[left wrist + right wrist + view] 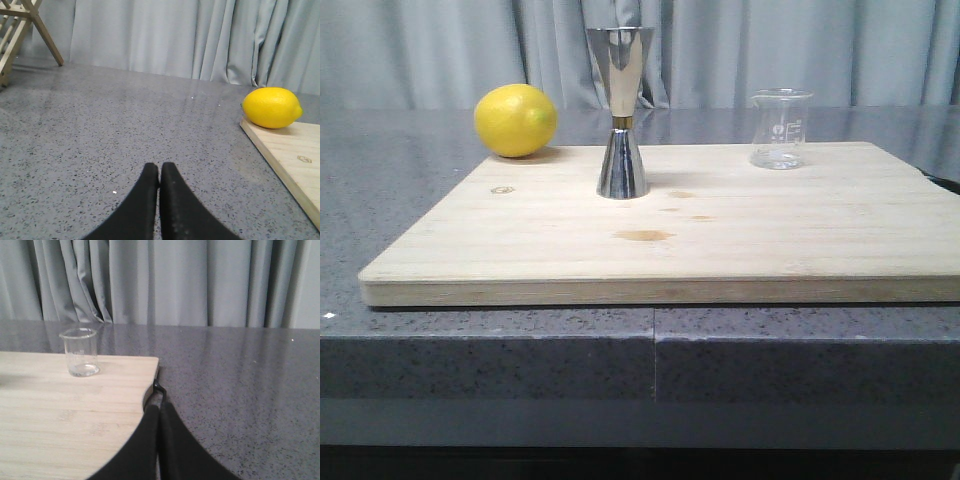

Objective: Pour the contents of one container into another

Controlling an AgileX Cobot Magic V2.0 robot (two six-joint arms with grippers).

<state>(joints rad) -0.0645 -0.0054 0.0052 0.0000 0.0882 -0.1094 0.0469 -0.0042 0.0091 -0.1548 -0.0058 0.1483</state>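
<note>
Jigger (621,115) and beaker (780,128) upright, well apart on board (670,250); both grippers (159,172) (159,412) closed, empty; stage unclear.

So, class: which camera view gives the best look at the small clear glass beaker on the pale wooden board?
The front view: the small clear glass beaker stands sharp on the pale wooden board, printed scale markings visible. The right wrist view also shows it, upright near the board's corner, markings fainter. The left wrist view looks toward the yellow lemon instead.
</note>
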